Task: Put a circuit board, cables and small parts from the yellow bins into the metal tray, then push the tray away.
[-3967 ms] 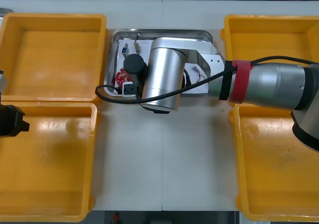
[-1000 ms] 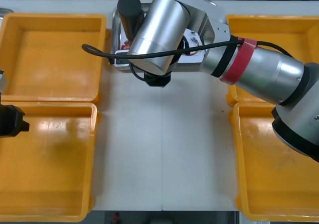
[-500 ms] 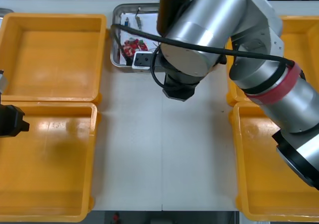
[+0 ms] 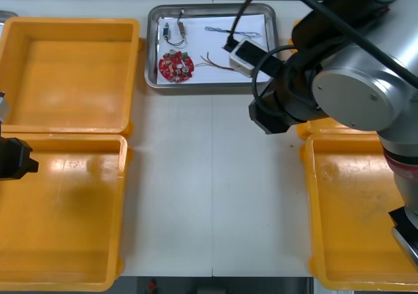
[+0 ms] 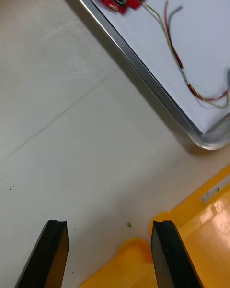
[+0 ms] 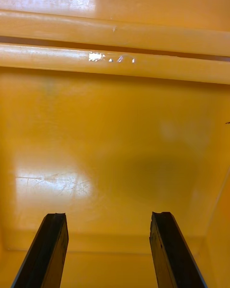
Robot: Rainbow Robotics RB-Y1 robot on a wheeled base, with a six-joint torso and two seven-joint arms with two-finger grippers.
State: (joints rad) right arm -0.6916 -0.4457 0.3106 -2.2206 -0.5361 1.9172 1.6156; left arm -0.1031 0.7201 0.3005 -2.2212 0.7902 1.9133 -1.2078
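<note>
Right gripper (image 4: 268,117): black fingers stand apart with nothing between them — released. It hangs right of centre in the front view, over the light table (image 4: 209,196), just below the lower right corner of the metal tray (image 4: 151,46).
Beneath the right fingers (image 5: 165,254): bare table surface and the rounded corner of a yellow bin (image 5: 201,240); the tray's shiny rim lies beyond the fingertips.
Left gripper (image 4: 14,158): at the left edge of the front view, over the lower left bin (image 4: 62,215). Its fingers are spread and empty above the bin's bare floor.
Metal tray: top centre of the front view, white inside, between the upper bins.
Circuit board (image 4: 175,66): round and red, lying in the tray's lower left part.
Red and yellow cable (image 4: 215,62): loose in the tray, running from the board's right edge.
Small metal parts (image 4: 173,32): in the tray's upper left, just above the board.
Other bins: upper left bin (image 4: 68,72) and lower right bin (image 4: 353,222) — both show bare floors.
</note>
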